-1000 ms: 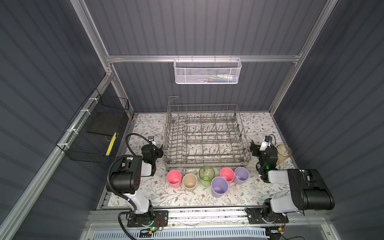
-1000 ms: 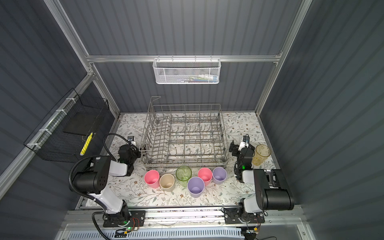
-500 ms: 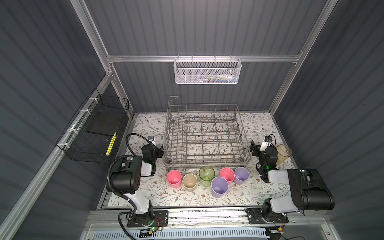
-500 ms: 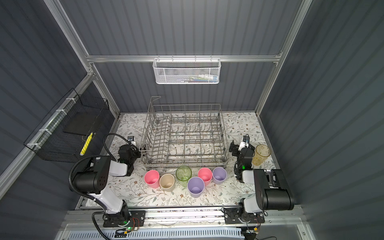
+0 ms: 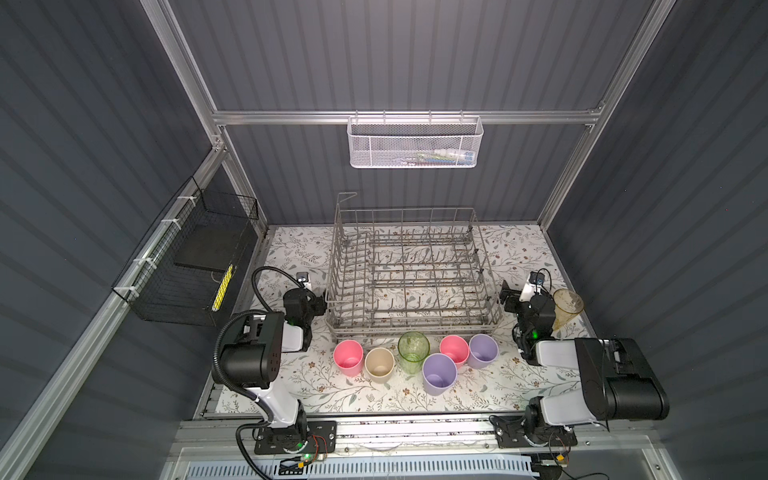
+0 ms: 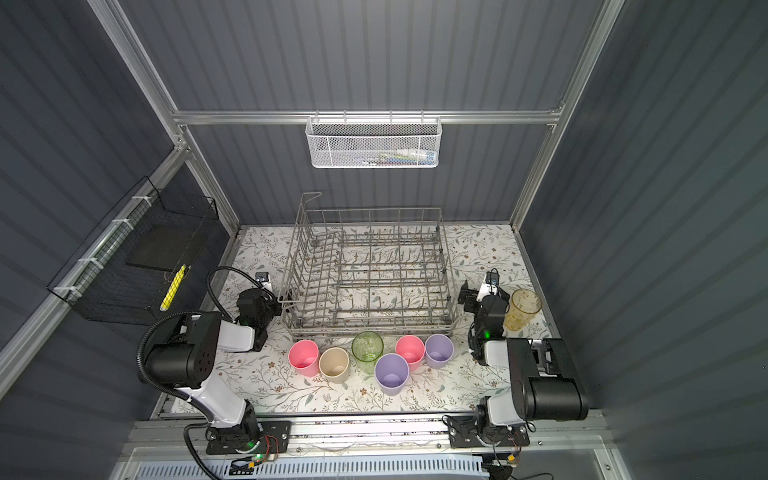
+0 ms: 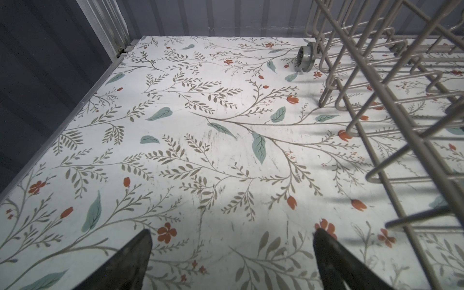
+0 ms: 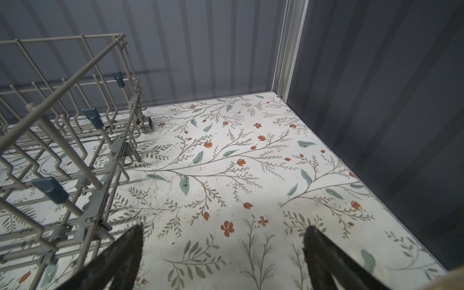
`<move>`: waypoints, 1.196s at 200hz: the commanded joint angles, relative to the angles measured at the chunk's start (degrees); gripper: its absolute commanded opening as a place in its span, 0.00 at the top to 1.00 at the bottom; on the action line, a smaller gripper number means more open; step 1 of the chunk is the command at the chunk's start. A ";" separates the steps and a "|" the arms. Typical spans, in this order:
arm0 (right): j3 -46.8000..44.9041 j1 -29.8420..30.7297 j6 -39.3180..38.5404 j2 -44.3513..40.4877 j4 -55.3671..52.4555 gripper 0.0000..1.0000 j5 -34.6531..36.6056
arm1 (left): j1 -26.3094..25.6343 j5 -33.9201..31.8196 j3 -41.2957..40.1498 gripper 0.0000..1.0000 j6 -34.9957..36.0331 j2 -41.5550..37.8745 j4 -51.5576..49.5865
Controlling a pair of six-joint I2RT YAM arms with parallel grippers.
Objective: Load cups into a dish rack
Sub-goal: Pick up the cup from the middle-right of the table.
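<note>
Right wrist: thin grey wire-grid dish rack (image 8: 50,188)

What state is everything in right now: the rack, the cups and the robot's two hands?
Rack: upright, empty.
Pink cups: upright, mouth up, on the table in front of the rack.
Beige cup: upright, same group.
Green cup: upright, same group.
Lilac cups: upright, same group.
Amber cup: upright, alone, right of the rack.
Left hand: open, empty.
Right hand: open, empty.

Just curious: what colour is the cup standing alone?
Amber cup, clear; best in a top view.
</note>
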 commanded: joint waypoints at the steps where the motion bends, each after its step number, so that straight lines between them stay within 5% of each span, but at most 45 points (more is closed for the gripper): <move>1: 0.63 0.42 0.28 -2.07 -1.63 0.01 1.20 | -0.25 -0.62 4.12 0.00 -0.80 -4.38 -8.20; 128: 2.61 3.42 -1.16 -16.81 -13.50 0.01 8.29 | -0.26 -8.70 8.74 0.00 -5.29 -19.61 -20.22; 239: 17.46 3.50 6.72 -35.42 -54.45 0.01 3.11 | -0.52 -0.94 16.10 0.00 -12.63 -23.87 -28.25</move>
